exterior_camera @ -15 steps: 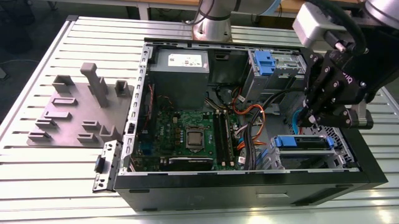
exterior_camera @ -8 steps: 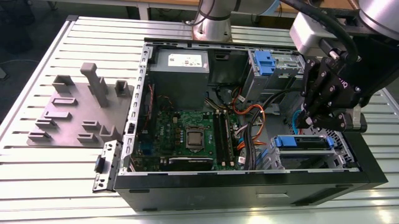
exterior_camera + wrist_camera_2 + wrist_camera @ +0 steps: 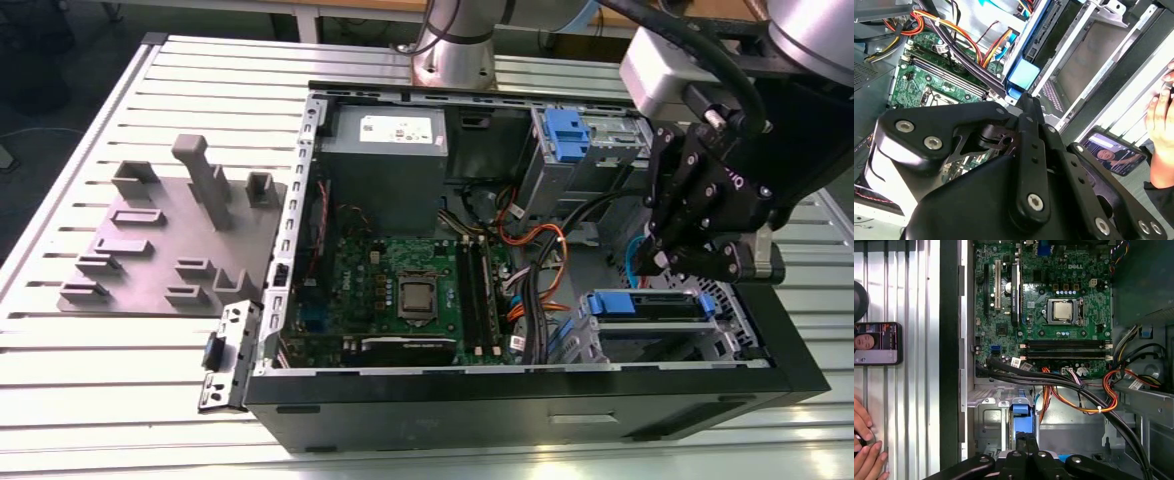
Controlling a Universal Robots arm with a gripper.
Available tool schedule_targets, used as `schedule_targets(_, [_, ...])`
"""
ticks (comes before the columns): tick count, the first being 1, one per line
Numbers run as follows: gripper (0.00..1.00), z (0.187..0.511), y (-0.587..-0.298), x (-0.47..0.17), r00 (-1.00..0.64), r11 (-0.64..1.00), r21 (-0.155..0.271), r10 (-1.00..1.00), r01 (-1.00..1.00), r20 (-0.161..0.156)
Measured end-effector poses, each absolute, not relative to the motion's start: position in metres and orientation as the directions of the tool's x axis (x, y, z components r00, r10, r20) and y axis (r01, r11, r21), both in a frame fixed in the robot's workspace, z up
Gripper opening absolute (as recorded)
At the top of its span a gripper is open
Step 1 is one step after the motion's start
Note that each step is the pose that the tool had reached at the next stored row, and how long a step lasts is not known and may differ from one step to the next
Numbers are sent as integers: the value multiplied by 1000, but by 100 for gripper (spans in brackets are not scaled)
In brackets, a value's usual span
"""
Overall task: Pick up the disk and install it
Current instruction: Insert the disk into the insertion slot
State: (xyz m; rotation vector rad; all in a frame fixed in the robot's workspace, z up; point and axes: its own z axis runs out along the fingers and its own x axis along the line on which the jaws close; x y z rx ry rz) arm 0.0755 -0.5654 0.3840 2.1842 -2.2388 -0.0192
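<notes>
Gripper (image 3: 705, 262), closed above the blue-framed disk (image 3: 650, 303) at the exterior view's lower right (in its bay), holds nothing that could jam against nearby cables (image 3: 541, 270).

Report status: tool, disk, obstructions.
Tool shut, tips above the disk. Disk sits in the drive bay. Cables run alongside; a hand rests outside the case.

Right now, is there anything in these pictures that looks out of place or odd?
Yes. A phone with its screen lit lies on the slatted table beside the open computer case, and a person's hand rests close to it. Both are odd so near the working gripper.
</notes>
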Motion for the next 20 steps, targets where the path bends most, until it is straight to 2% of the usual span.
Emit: schedule_targets(20, [11, 361, -569, 77, -23, 23, 14, -1000, -1000, 2])
